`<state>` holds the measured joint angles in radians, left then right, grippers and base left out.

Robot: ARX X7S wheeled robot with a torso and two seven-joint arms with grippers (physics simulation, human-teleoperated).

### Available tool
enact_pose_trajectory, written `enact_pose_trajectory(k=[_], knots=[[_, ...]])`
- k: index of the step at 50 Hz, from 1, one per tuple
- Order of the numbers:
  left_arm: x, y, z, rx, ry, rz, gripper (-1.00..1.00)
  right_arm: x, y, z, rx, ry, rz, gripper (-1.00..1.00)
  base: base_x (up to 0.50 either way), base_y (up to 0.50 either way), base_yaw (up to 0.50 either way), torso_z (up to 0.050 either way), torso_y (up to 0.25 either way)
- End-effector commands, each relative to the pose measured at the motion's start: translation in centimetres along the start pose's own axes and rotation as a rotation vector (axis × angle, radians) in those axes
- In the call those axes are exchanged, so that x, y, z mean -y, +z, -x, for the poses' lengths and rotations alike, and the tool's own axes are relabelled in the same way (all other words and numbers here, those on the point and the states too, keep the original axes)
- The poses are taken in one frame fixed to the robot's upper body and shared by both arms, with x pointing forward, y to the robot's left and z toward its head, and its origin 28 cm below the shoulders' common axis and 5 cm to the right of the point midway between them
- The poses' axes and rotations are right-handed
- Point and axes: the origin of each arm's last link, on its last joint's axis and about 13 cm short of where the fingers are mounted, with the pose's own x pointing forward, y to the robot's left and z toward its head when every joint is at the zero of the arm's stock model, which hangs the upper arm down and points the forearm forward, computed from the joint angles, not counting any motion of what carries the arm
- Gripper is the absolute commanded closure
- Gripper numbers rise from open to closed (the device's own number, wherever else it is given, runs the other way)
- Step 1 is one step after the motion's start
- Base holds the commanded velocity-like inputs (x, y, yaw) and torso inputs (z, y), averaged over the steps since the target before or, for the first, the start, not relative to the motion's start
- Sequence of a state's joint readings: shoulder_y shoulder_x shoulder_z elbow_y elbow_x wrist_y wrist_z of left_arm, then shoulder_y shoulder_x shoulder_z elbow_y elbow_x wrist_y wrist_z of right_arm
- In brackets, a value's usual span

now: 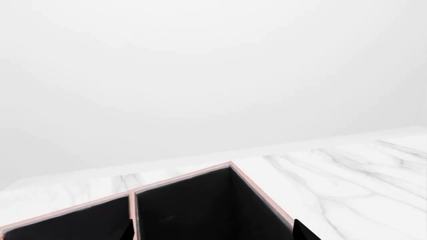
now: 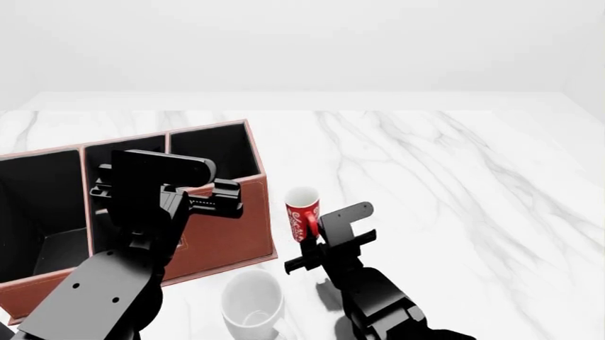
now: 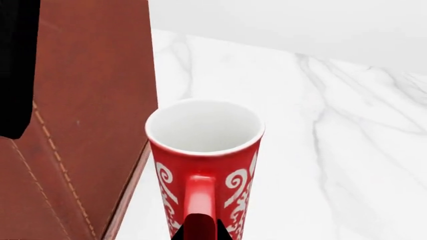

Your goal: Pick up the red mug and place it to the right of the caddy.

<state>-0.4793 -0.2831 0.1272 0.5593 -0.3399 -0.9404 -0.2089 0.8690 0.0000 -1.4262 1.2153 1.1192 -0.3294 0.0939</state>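
Note:
The red mug (image 2: pixel 302 212) with white script stands upright just right of the caddy's (image 2: pixel 222 237) near right corner. In the right wrist view the mug (image 3: pixel 203 150) shows its white inside, and the caddy's brown wall (image 3: pixel 87 100) is close beside it. My right gripper (image 2: pixel 312 244) is shut on the mug's red handle (image 3: pixel 199 192), with its dark fingertips on either side of it (image 3: pixel 200 230). I cannot tell whether the mug touches the table. My left gripper (image 2: pixel 222 198) is open and empty above the caddy's black-lined compartments (image 1: pixel 187 210), its fingertips (image 1: pixel 300 231) wide apart.
A larger plain white mug (image 2: pixel 252 304) stands on the white marble table (image 2: pixel 454 184) in front of the caddy, left of my right arm. The caddy's wall is close to the red mug's left side.

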Motion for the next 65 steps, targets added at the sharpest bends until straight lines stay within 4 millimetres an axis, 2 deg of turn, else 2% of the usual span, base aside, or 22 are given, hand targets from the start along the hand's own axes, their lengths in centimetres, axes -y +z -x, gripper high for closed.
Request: enact_pose_trajectory(k=[1,8,9,28,35,37,38,39,42,48,52,59,65], knots=[[0.0,0.0,0.0,-0.002,-0.001,-0.001,-1.0,0.5,-1.0,0.4,-0.079,-0.039,0.017,1.0,0.0,0.0,0.0,0.0,0.0],[0.0,0.0,0.0,-0.003,-0.001,-0.001,-1.0,0.5,-1.0,0.4,-0.092,-0.035,0.01,1.0,0.0,0.0,0.0,0.0,0.0],[0.0,0.0,0.0,-0.003,-0.001,-0.001,-1.0,0.5,-1.0,0.4,-0.097,-0.035,0.009,-1.0,0.0,0.0,0.0,0.0,0.0],[-0.1,-0.4,0.0,-0.009,0.004,0.003,-1.0,0.7,-1.6,0.6,-0.08,-0.044,0.037,-1.0,0.0,0.0,0.0,0.0,0.0],[-0.1,-0.4,0.1,-0.01,0.006,0.004,-1.0,1.4,-2.3,1.1,-0.005,-0.047,0.01,-1.0,0.0,0.0,0.0,0.0,0.0],[-0.1,-0.4,0.1,-0.009,0.006,0.004,-1.0,1.8,-1.8,2.2,0.019,-0.045,-0.027,-1.0,0.0,0.0,0.0,0.0,0.0],[-0.1,-0.4,0.1,-0.009,0.008,0.004,-1.0,2.8,-1.8,3.5,0.032,-0.065,-0.032,-1.0,0.0,0.0,0.0,0.0,0.0],[-0.1,-0.4,0.1,-0.009,0.007,0.004,-1.0,2.3,-1.2,4.1,0.048,-0.036,-0.057,-1.0,0.0,0.0,0.0,0.0,0.0],[-0.1,-0.4,0.1,-0.009,0.008,0.003,-1.0,3.1,0.4,6.8,0.11,-0.048,-0.062,-1.0,0.0,0.0,0.0,0.0,0.0],[-0.1,-0.3,0.1,-0.007,0.007,0.002,-1.0,4.5,3.3,10.3,0.201,-0.051,-0.12,-1.0,0.0,0.0,0.0,0.0,0.0],[0.0,-0.3,0.1,-0.006,0.005,0.0,-1.0,5.2,5.7,12.7,0.322,-0.047,-0.167,-1.0,0.0,0.0,0.0,0.0,0.0],[0.0,-0.1,0.1,-0.001,0.004,-0.001,-1.0,5.8,7.9,14.3,0.516,-0.182,-0.126,-1.0,0.0,0.0,0.0,0.0,0.0],[0.0,-0.1,0.1,-0.001,0.004,0.0,-1.0,5.6,8.8,15.8,0.584,-0.169,-0.149,-1.0,0.0,0.0,0.0,0.0,0.0]])
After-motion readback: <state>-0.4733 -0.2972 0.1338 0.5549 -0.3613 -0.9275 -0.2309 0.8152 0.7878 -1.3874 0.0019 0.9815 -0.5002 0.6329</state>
